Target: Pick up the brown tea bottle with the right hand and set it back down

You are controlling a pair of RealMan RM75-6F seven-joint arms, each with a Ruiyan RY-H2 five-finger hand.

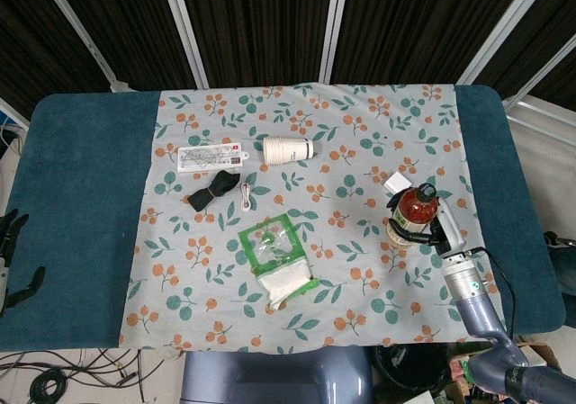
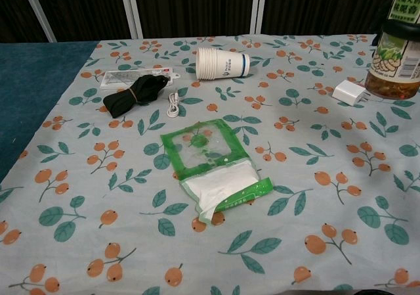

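Bottle (image 1: pixel 415 211) upright at the right of the frame, low over the cloth.
Right robot hand (image 1: pixel 430 228) wraps it from the side, likely to keep it upright for setting down beside the charger (image 2: pixel 351 92).

Dark slatted wall panels (image 1: pixel 252 26), white frame bars (image 1: pixel 334 26); teal table (image 1: pixel 72 206); floral tablecloth (image 1: pixel 360 125).
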